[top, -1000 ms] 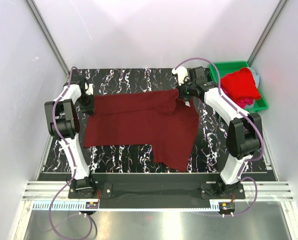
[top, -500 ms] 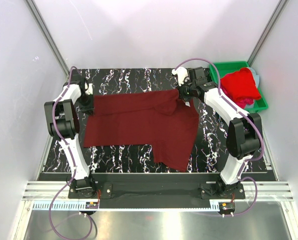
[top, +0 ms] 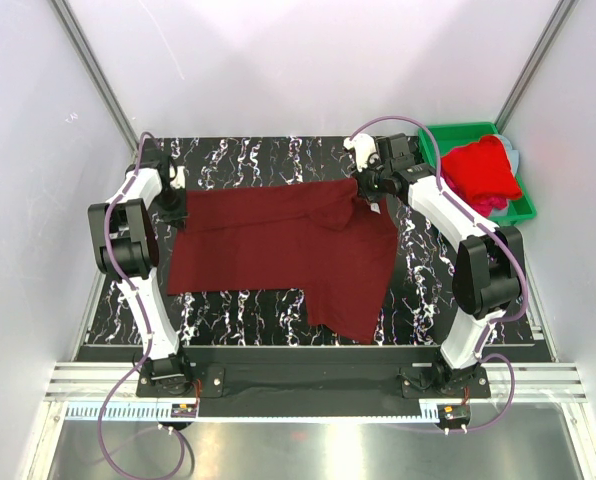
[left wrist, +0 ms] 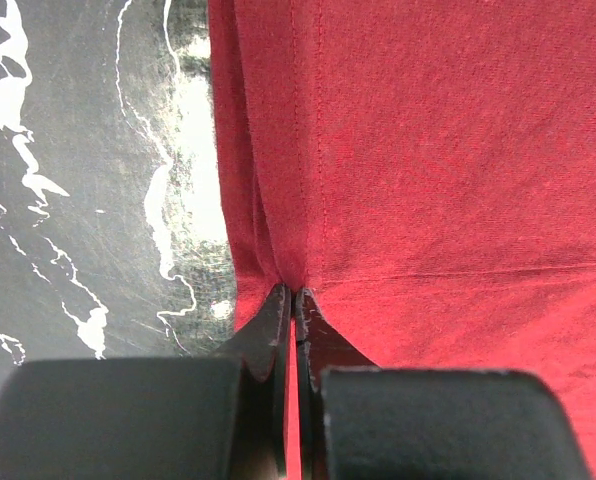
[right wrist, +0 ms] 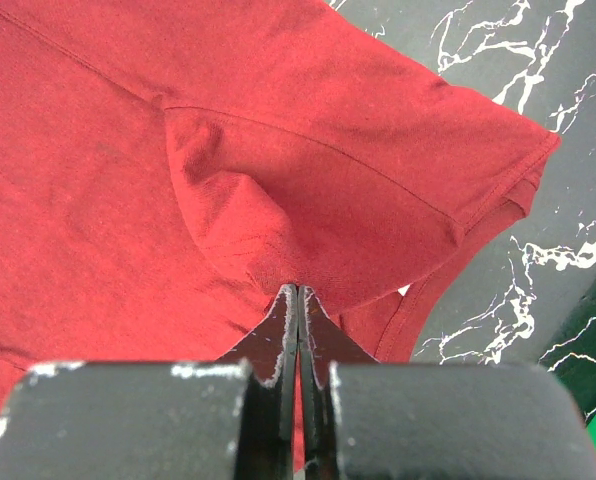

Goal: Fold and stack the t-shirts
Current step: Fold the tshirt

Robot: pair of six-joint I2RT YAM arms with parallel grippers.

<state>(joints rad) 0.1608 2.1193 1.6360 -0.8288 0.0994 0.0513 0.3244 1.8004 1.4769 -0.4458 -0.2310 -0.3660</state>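
White panelled walls enclose a black, white-veined marble tabletop [top: 248,152]. About a third of it lies under a dark maroon cotton t-shirt [top: 278,250] spread flat, with one lobe reaching toward the near edge, right of centre. At the far right, a green plastic bin [top: 460,129] holds a crumpled bright red shirt [top: 481,168] — a pink-magenta cloth [top: 496,205] beneath it is mostly covered. Bare marble shows along the far edge, at the near left and in a band between shirt and bin. From above, neither pair of fingertips can be made out. Close up, the left gripper [left wrist: 294,300] is pinched tight on the maroon shirt's folded left edge, and the right gripper [right wrist: 297,295] is shut and empty above a bunched ridge beside the sleeve.
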